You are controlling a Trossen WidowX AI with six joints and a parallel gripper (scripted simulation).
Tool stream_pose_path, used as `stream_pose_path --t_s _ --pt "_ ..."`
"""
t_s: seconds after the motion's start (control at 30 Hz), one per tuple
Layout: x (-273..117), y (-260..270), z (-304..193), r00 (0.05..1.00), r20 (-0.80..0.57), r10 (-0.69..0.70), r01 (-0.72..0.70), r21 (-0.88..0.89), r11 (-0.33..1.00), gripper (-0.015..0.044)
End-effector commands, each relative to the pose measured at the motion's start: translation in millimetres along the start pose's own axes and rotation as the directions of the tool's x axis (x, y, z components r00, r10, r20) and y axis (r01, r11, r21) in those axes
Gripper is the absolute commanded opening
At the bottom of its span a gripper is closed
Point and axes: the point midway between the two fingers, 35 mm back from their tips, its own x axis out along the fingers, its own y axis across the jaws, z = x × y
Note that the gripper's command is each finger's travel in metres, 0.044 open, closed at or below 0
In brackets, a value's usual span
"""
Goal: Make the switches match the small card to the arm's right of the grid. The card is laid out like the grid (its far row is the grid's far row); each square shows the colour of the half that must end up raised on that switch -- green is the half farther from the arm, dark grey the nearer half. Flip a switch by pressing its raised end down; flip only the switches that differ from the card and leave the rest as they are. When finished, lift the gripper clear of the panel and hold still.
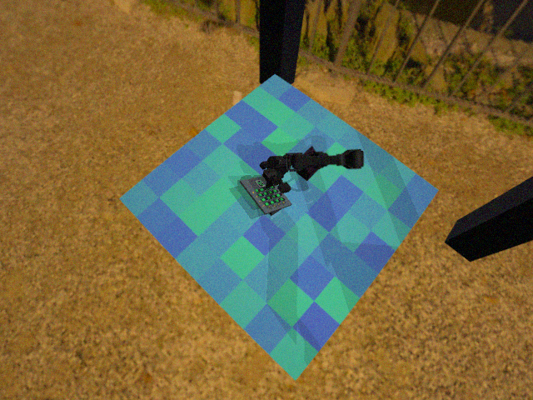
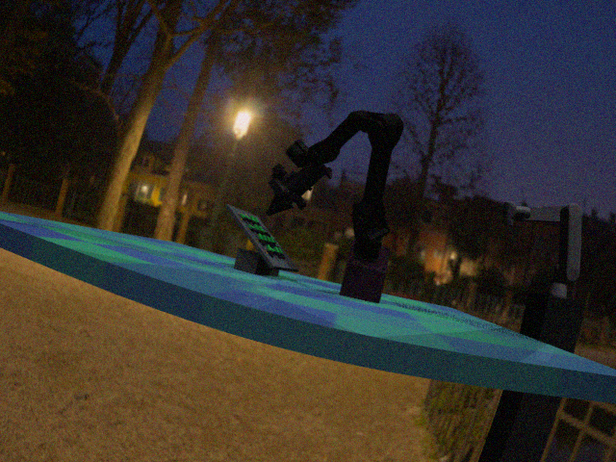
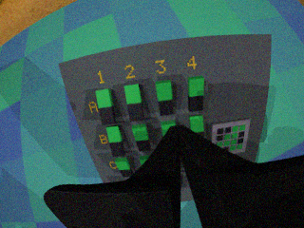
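Observation:
The tilted grey switch panel (image 1: pixel 252 193) (image 2: pixel 287 264) (image 3: pixel 237 57) carries a grid of rocker switches with green far halves and dark near halves. Switch A1 (image 3: pixel 104 99), switch A2 (image 3: pixel 133 95), switch A3 (image 3: pixel 164 91) and switch A4 (image 3: pixel 196 88) show whole in the wrist view; which halves stand raised is hard to tell. My gripper (image 3: pixel 176 131) (image 2: pixel 269 214) is shut and empty, a little above the panel, its tips over the B row between columns 3 and 4. The fingers hide much of the lower rows. The small card (image 3: pixel 231 136) is right of the grid; its top row reads dark, dark, green, green.
The panel leans on a dark block (image 2: pixel 250 262) on the patchwork tabletop (image 1: pixel 206 211) (image 2: pixel 198 283). The arm's purple base (image 2: pixel 364 275) stands on the panel's near side. Dark posts stand beyond the tabletop edges.

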Motion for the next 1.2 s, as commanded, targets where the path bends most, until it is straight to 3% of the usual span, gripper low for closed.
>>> stream_pose_path --t_s 0.0,0.13,0.33,0.47,0.6,1.17 --pt "-23 3 1 1.000 0.001 0.006 -0.006 -0.008 1.000 0.0000" --pt "-23 -2 -6 1.000 0.000 0.005 -0.005 -0.008 1.000 0.0000" --pt "-23 -27 -60 1.000 0.000 0.004 -0.004 -0.007 1.000 0.0000" --pt "-21 -27 -60 1.000 -0.002 0.004 -0.004 -0.008 1.000 0.0000" --pt "11 -26 -59 1.000 -0.024 0.006 -0.006 -0.008 1.000 0.0000" --pt "29 -26 -59 1.000 -0.025 0.007 -0.007 -0.008 1.000 0.0000"
